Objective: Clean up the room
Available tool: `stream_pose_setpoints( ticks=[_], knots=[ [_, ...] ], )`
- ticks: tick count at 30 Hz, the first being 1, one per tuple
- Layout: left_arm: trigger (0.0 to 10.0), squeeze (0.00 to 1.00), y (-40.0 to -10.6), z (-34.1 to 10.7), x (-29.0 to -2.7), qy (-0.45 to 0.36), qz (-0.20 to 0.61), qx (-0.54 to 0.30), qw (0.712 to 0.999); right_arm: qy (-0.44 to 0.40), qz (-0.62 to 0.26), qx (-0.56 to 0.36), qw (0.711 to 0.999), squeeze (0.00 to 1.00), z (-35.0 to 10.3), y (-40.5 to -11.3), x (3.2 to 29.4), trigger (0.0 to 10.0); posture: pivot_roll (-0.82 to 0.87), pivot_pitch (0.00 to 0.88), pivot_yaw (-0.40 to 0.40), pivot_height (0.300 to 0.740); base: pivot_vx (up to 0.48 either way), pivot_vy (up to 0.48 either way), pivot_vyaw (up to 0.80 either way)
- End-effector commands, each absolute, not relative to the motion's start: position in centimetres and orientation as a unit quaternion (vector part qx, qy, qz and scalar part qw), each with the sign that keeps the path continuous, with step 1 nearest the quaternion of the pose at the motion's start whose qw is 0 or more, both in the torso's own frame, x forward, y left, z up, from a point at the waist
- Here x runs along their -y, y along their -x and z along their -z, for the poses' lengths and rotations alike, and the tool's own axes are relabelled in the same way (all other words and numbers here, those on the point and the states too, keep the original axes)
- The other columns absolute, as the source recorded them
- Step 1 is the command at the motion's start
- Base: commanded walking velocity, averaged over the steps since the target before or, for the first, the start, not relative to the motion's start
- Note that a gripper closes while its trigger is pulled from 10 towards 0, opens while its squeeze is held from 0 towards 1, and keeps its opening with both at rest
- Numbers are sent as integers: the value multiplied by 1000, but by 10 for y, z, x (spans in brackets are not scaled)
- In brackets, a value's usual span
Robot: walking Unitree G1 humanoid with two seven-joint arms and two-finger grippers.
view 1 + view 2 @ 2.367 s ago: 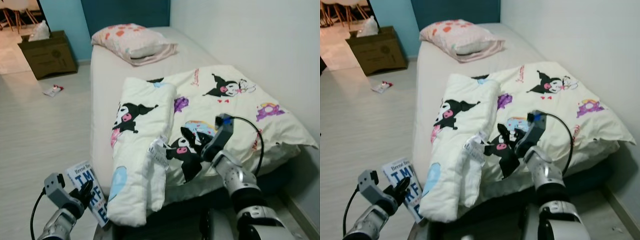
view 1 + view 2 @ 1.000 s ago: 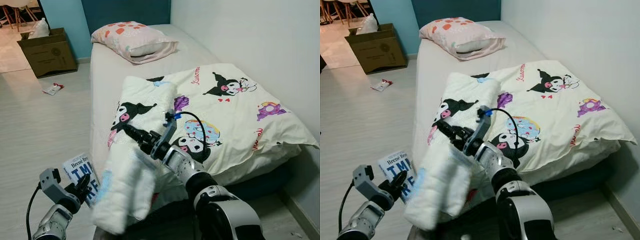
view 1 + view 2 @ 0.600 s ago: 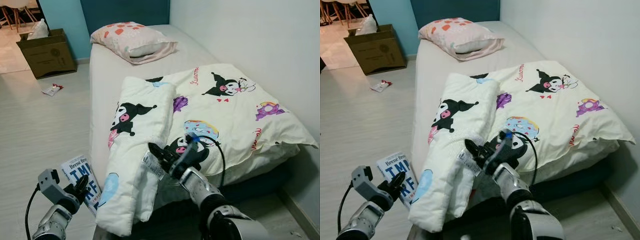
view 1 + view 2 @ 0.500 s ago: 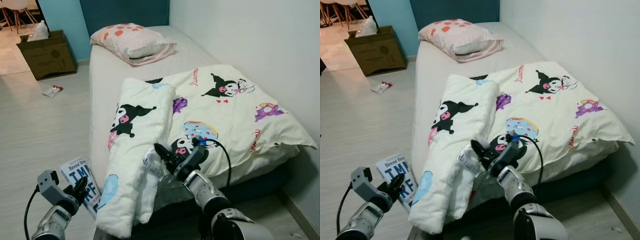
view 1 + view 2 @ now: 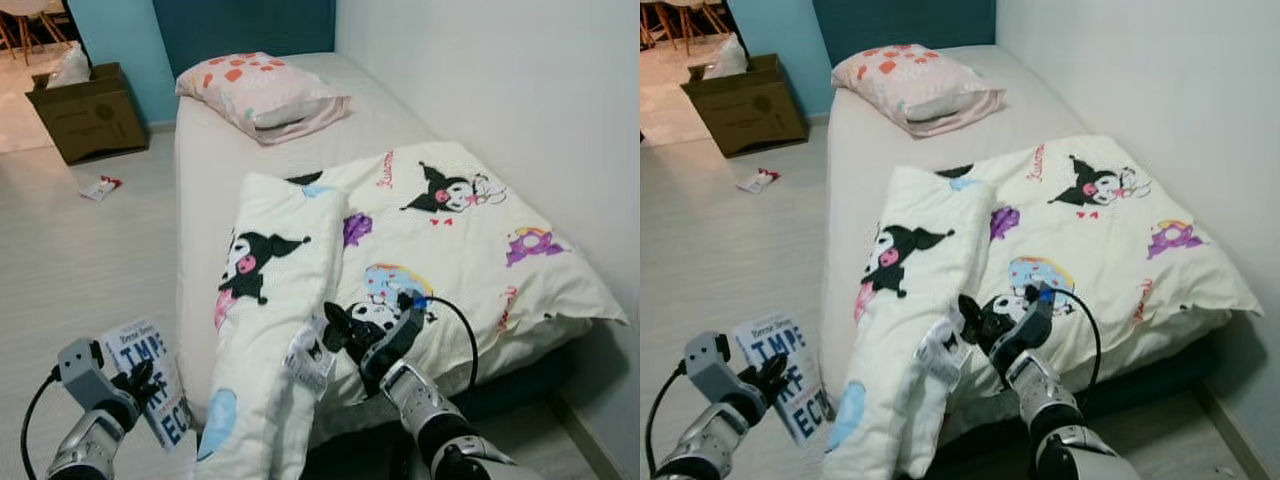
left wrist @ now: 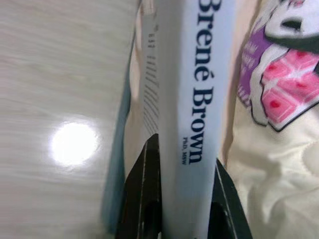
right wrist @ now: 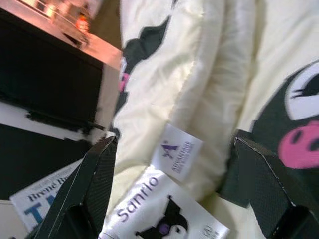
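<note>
The book (image 5: 145,380) is at about eight o'clock, low by the bed (image 5: 205,150), pinched tight in the left gripper (image 5: 135,385), likely so it can be put away. At six o'clock the blanket (image 5: 275,300) hangs off the bed. The right gripper (image 5: 340,330), fingers spread wide, sits at its white tag (image 5: 310,362), maybe to grab it.

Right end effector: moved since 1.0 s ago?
Yes. The right end effector has shifted a little to the right over the blanket, toward the wall.
</note>
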State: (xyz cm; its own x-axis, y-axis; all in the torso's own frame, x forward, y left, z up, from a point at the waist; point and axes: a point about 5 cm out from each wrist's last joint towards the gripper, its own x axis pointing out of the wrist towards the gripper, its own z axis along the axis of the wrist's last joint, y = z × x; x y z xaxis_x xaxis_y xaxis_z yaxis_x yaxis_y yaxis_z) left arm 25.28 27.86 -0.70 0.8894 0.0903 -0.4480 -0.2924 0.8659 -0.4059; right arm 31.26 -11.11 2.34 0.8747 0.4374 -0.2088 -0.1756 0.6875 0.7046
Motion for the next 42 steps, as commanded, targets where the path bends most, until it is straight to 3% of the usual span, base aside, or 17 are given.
stream_pose_setpoints(
  ticks=[1, 6, 8, 24, 27, 35, 42],
  knots=[
    [10000, 0, -242, 14, -284, 210, -114, -238, 942, -347, -173, -202, 899, 0, -16, -306, 105, 10000, 143, 13, 10, 624, 0, 0, 0],
    [10000, 0, -222, 32, -280, 190, -127, -289, 930, -339, -175, -214, 899, 0, -11, -301, 99, 10000, 132, 1, 7, 639, 0, 0, 0],
    [10000, 0, -201, 49, -275, 175, -137, -337, 915, -318, -166, -237, 903, 0, -1, -293, 99, 10000, 129, 0, 6, 654, 0, 0, 0],
    [10000, 0, -150, 82, -259, 119, -139, -454, 872, -232, -116, -357, 897, 0, 45, -246, 113, 10000, 120, 0, -5, 719, 0, 0, 0],
    [10000, 0, -147, 84, -255, 112, -130, -465, 869, -195, -105, -394, 892, 0, 58, -230, 118, 10000, 121, 0, -4, 739, 0, 0, 0],
    [10000, 0, -156, 83, -246, 106, -106, -464, 873, -110, -115, -441, 883, 0, 72, -209, 123, 10000, 114, 0, 2, 740, 0, 0, 0],
    [10000, 0, -158, 83, -243, 85, -72, -475, 873, -90, -123, -457, 877, 0, 78, -198, 125, 10000, 114, 0, 8, 740, 0, -131, 114]
  ],
)
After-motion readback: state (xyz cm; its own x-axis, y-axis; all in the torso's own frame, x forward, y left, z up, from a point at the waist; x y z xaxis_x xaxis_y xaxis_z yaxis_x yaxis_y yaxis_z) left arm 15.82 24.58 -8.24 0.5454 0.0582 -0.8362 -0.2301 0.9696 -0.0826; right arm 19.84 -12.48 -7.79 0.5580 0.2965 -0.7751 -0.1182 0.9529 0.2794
